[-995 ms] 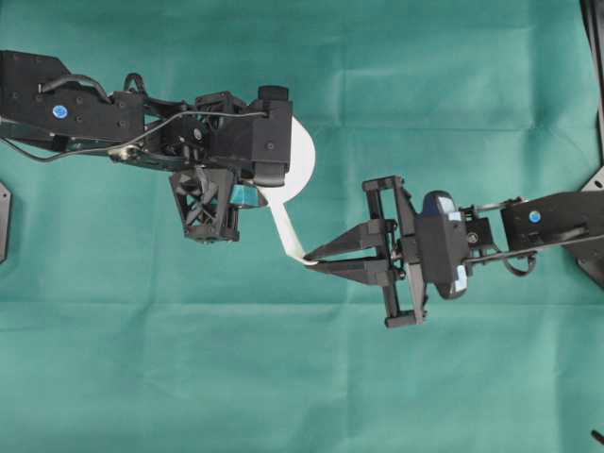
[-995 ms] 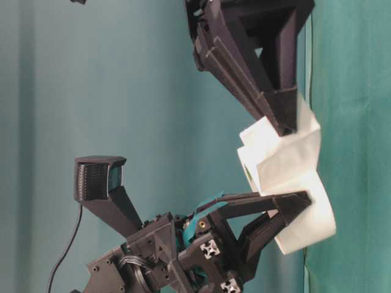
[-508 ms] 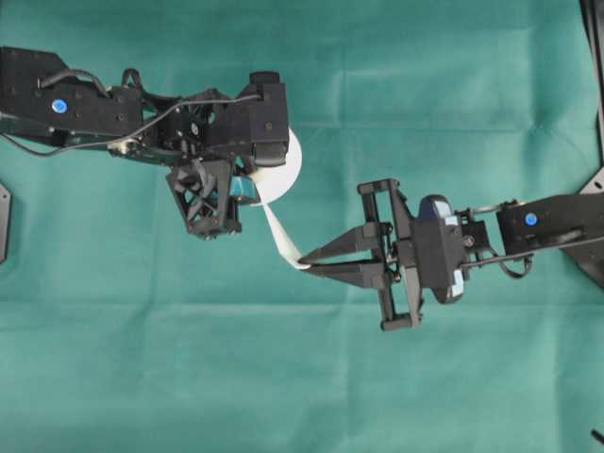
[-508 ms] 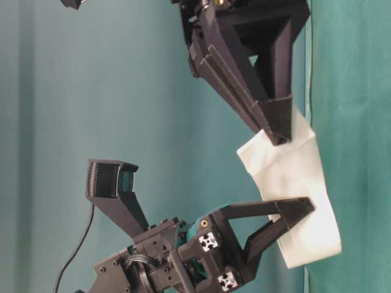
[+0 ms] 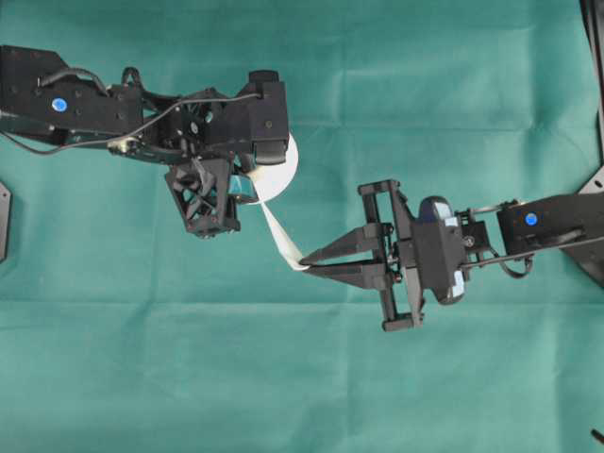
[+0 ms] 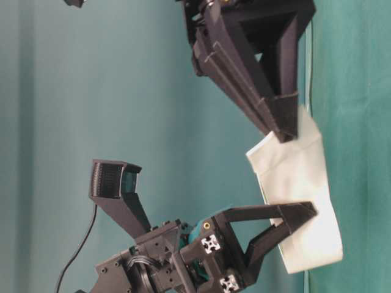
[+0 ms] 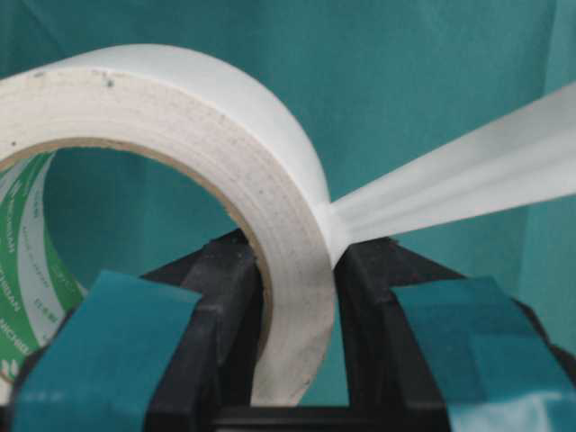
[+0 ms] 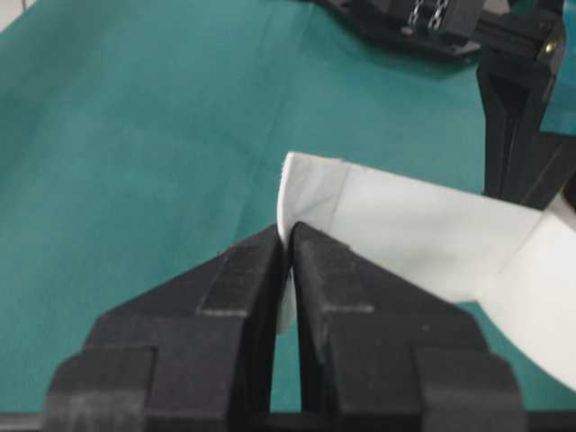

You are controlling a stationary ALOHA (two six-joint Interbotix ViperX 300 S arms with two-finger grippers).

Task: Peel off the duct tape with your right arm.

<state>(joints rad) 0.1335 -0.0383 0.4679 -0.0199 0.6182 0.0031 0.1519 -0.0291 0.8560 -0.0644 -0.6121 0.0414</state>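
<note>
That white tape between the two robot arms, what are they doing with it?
The left gripper clamps the wall of the white roll of duct tape above the green cloth. The right gripper is pinched shut on the end of the loose white strip and has a short length peeled away from the roll.

Even bright light, soft shadows, wrist foregrounds perhaps blurred (close-up)

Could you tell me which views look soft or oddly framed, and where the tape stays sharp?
Left wrist view: the roll is sharp, the peeled strip blurs toward the frame edge. Right wrist view: the right gripper on the strip is soft up close. Table-level view: turned sideways. Overhead view: even light, crisp.
</note>
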